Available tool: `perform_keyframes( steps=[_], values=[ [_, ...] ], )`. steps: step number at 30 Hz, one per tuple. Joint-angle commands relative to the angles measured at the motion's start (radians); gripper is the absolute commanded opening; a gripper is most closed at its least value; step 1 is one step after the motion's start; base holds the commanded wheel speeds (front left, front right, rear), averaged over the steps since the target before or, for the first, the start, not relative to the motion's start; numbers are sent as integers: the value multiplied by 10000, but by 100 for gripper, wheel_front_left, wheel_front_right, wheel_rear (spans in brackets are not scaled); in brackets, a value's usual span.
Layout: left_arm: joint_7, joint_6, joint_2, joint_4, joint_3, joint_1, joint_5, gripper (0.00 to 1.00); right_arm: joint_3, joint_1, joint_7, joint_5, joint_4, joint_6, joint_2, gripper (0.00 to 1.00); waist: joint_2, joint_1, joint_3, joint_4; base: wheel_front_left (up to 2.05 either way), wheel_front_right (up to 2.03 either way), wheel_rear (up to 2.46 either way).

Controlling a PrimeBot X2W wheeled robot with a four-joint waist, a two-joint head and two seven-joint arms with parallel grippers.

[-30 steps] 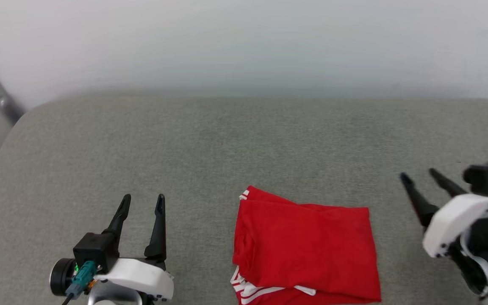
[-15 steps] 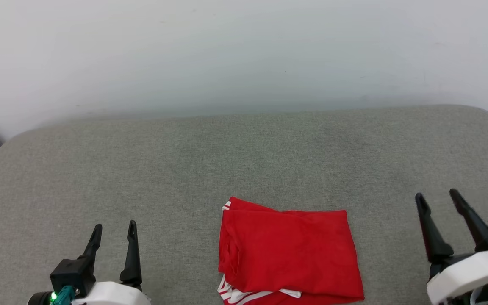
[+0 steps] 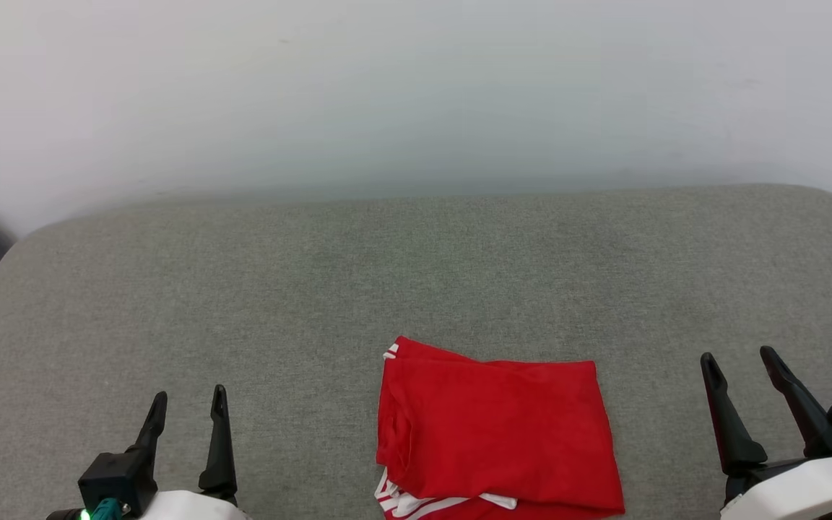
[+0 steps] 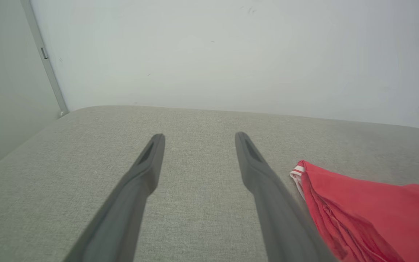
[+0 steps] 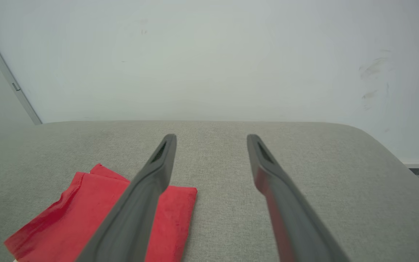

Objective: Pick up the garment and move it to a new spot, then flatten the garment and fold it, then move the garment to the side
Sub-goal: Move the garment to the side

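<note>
Currently the folded shirt (image 3: pixel 495 426) lies at lower centre of the frame on the grey cushion (image 3: pixel 279 289), left gripper (image 3: pixel 188 399) and right gripper (image 3: pixel 737 356) both spread and empty; to shift it sideways, pinch all layers together

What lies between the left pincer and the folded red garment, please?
Just bare grey fabric surface: in the head view, nothing sits between the left pincer and the garment, which lie apart.
</note>
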State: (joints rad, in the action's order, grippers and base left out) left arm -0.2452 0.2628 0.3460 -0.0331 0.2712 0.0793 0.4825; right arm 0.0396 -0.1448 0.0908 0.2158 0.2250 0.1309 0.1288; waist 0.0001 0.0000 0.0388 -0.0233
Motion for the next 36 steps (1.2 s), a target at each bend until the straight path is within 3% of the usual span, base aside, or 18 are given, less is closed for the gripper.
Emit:
perform_keyframes(
  steps=[1,8,14,20,25,31,36],
  values=[
    [17,23,61,35,-17,24,14,100,-9,-101,17,23,46,-4,-38,100,-1,0,-11,-6,0,0,0],
    [13,152,40,202,-104,1,96,100,79,-29,177,263,34,-4,-80,100,-1,0,-90,-95,0,0,0],
    [-39,229,-101,348,-155,-69,130,100,1573,275,945,1572,-572,-7,356,100,-1,0,-170,-27,0,0,0],
    [-145,192,-286,394,-199,-205,48,100,3038,610,2686,3421,-1939,-4,1331,100,-1,0,-260,315,0,0,0],
    [-164,59,-429,344,-162,-299,-54,100,3592,862,4957,4690,-3346,-4,1724,100,-1,0,-361,725,0,0,0],
    [-191,-82,-535,370,-130,-548,-191,100,4209,1571,8092,6148,-4859,-4,492,100,-1,0,-693,1210,0,0,0],
    [-203,-194,-598,311,-78,-822,-285,100,4775,2535,9487,7290,-6067,-4,-473,100,-1,0,-1134,1553,0,0,0]
  ],
)
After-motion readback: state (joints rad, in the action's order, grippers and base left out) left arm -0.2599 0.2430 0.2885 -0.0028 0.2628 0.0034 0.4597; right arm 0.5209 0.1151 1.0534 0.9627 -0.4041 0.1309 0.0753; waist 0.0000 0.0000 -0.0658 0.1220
